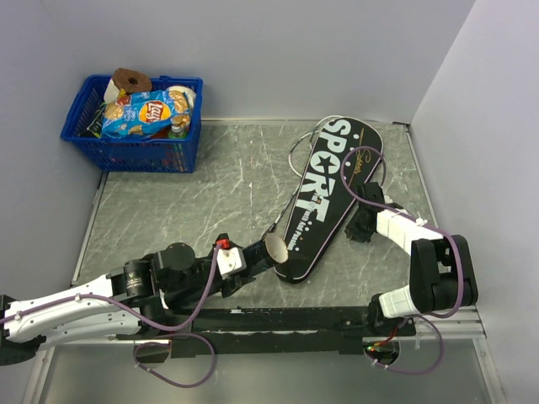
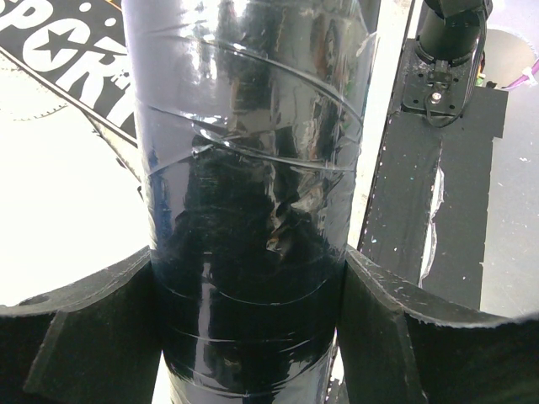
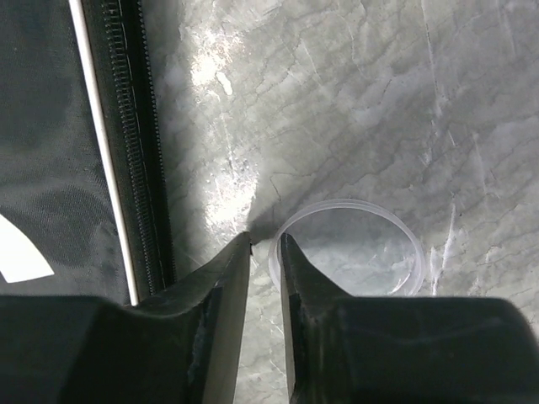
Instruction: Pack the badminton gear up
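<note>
Clear plastic sits in the slit of the right tool (image 3: pixel 265 244). Its jaws stand nearly closed astride the rim of a round see-through cap (image 3: pixel 349 252), which lies flat on the bench (image 3: pixel 379 101) just beside the zip edge of the black SPORT bag (image 3: pixel 50 168). Whether they pinch the rim yet we cannot tell.

On the bag's other side, the left tool (image 2: pixel 248 261) clamps the long dark tube (image 2: pixel 253 168), fingers pressed to both flanks and the open mouth at the bag's narrow end. Two white-framed rackets (image 1: pixel 292 151) poke out from under the bag's wide end.

We judge the step in hand to be picking up the cap for the tube. To do it well, we would squeeze gently, since thin plastic may flex or skid out of the jaws. We would then lift straight up, clear of the bag's zip, before carrying it across. The tube we would hold steady and level so the cap meets its mouth squarely.
</note>
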Robot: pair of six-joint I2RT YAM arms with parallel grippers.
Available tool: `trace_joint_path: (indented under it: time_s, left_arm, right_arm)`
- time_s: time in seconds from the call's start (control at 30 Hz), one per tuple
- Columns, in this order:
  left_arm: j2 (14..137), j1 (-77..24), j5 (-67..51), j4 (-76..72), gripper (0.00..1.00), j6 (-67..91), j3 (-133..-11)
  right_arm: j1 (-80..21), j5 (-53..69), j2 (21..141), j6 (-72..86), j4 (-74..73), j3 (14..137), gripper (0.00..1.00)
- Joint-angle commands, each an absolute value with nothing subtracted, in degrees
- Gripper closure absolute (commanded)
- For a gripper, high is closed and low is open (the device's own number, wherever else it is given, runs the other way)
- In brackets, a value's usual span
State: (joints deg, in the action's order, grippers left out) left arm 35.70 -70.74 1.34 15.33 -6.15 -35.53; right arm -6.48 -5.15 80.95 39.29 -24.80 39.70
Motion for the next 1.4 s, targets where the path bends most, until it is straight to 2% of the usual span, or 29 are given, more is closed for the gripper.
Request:
trace_joint_path:
  time_s: [0.0,0.1,0.47,0.7,1.07,1.37]
  left_arm:
    - [35.16,-71.01,1.58,13.18,0.99,-5.36,-38.23]
    - [35.16,-71.01,1.58,13.27,0.99,-5.36,-38.23]
    - [35.24,-71.01,1.76,13.27,0.99,-5.19,-38.23]
    - [36.65,-70.93,1.23,13.1,0.99,-5.19,-38.23]
    - [41.31,-71.01,0.53,12.48,0.99,-5.01,-38.15]
    - [44.12,-71.02,-1.05,11.69,0.99,-4.75,-38.23]
  right_arm:
    - [-5.98,-5.89,82.18,38.94,-22.77,38.76,0.76]
    - [-5.98,-5.54,82.62,38.76,-22.68,38.76,0.85]
    - [-5.98,-4.92,81.83,38.76,-22.67,38.5,1.0]
    - [-5.98,-4.05,74.11,37.71,-25.83,39.11,1.0]
    - [-7.29,6.76,56.79,33.66,-32.17,41.74,1.0]
    - [-11.86,24.42,43.78,30.59,-32.25,46.83,0.97]
